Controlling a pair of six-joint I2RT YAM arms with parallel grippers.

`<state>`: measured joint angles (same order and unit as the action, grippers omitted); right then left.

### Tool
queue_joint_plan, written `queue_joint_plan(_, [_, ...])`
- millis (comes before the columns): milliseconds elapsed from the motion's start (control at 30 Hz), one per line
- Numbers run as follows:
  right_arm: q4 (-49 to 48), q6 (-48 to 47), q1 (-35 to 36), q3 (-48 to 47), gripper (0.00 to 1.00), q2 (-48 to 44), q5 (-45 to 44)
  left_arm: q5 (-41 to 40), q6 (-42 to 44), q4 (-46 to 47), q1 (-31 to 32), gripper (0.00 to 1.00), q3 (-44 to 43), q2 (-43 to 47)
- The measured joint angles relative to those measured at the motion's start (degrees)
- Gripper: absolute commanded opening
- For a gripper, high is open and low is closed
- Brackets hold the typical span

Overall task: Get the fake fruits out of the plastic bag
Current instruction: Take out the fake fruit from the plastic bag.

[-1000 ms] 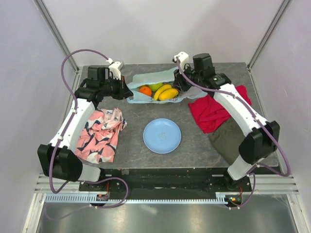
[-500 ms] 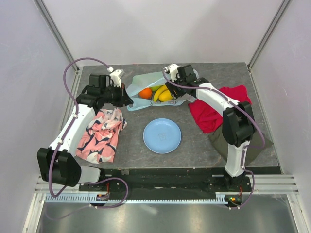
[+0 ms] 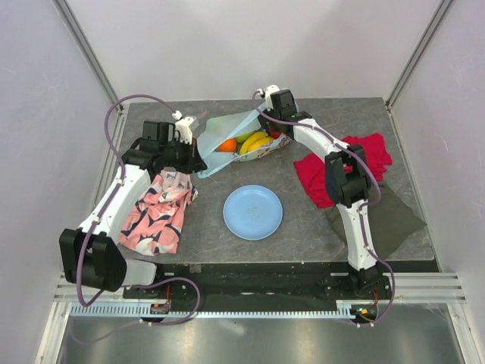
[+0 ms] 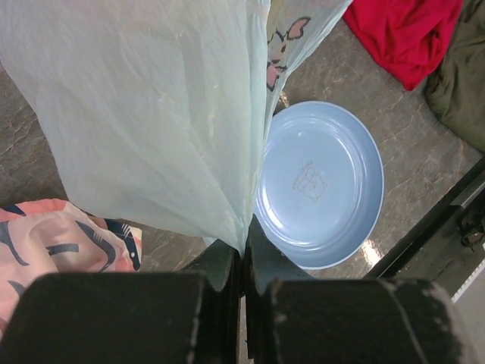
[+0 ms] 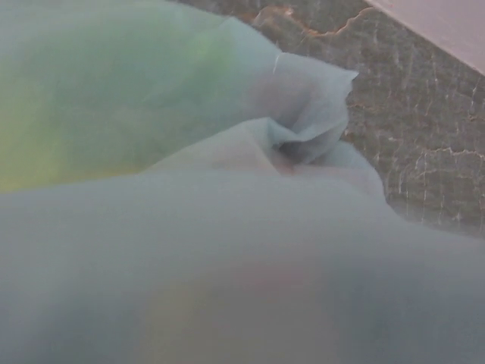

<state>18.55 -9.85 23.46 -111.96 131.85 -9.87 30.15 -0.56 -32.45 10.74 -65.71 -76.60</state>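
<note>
Left pincer (image 4: 244,262): clamped shut on plastic bag (image 4: 151,114) at 9 o'clock, held high, likely to spill fake fruits (image 3: 246,142).
Right pincer (image 3: 274,118): wide open.

Robotics laboratory test cell, grey stone-patterned table (image 3: 303,236) boxed by plain white panels (image 3: 227,45) on aluminium posts (image 3: 82,45), cabled left arm (image 3: 114,199) and right arm (image 3: 350,182) bolted above a slotted metal rail (image 3: 250,309)

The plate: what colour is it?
The plate is light blue, clearest in the left wrist view.
</note>
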Motion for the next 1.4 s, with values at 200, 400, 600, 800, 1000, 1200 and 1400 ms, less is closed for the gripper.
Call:
queue_joint_plan(200, [-0.9, 0.1, -1.6, -4.7, 0.90, 5.9, -0.6, -0.6, 2.4, -0.9, 0.1, 0.02, -0.6, -2.6])
queue_joint_plan(400, [-1.6, -0.3, -1.7, -5.2, 0.55, 7.3, -1.9, -1.6, 3.4, -2.0, 0.2, 0.02, -2.3, -4.7])
queue_joint_plan(600, [0.7, 0.3, -2.5, 0.2, 0.49, 1.9, 1.6, -1.5, 3.4, -2.1, 0.2, 0.02, -5.0, -5.9])
queue_joint_plan(800, [5.2, 1.5, -3.0, 10.2, 0.50, -16.3, 10.3, -1.4, 3.1, -0.6, 0.7, 0.02, -7.1, -7.0])
queue_joint_plan(1000, [11.2, -1.7, -1.9, 14.0, 0.46, -34.3, 22.8, -1.0, 2.9, 1.0, 2.0, 0.02, -8.9, -7.4])
queue_joint_plan(1200, [21.5, -11.3, 2.5, 16.4, 0.47, -37.6, 29.7, -1.0, 2.7, 2.1, 2.5, 0.02, -14.3, -9.9])
queue_joint_plan(1400, [24.3, -16.0, 7.7, 16.7, 0.47, -37.0, 31.0, -0.1, 0.9, 3.1, 2.5, 0.02, -15.0, -10.2])
